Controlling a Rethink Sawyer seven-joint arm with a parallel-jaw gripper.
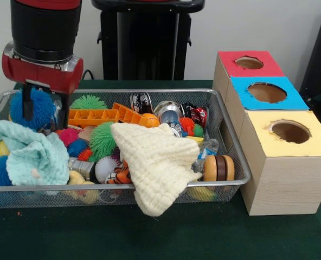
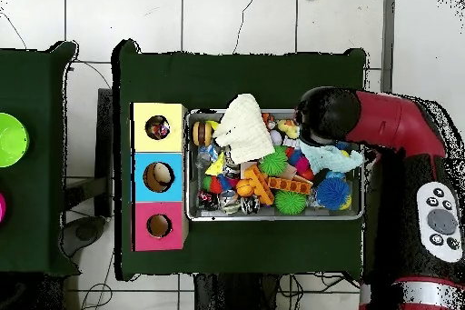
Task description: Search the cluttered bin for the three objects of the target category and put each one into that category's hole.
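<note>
The wire mesh bin (image 1: 149, 92) is full of toys, and it also shows in the overhead view (image 2: 272, 218). My gripper (image 1: 45, 122) hangs over the bin's left end with its fingers (image 1: 27, 108) spread apart and nothing between them. It stands in front of a blue spiky ball (image 1: 38, 103) and just above a light blue cloth (image 1: 25, 151). In the overhead view the arm's wrist (image 2: 325, 115) hides the gripper. Three wooden boxes have holes: red top (image 1: 250, 62), blue top (image 1: 266, 92), yellow top (image 1: 290, 132).
A cream waffle cloth (image 1: 155, 162) drapes over the bin's near rim. The bin also holds green spiky balls (image 1: 102, 140), an orange tray (image 1: 103, 115), crushed cans (image 1: 168, 111) and a toy hamburger. A green bowl (image 2: 9, 140) sits on a side table.
</note>
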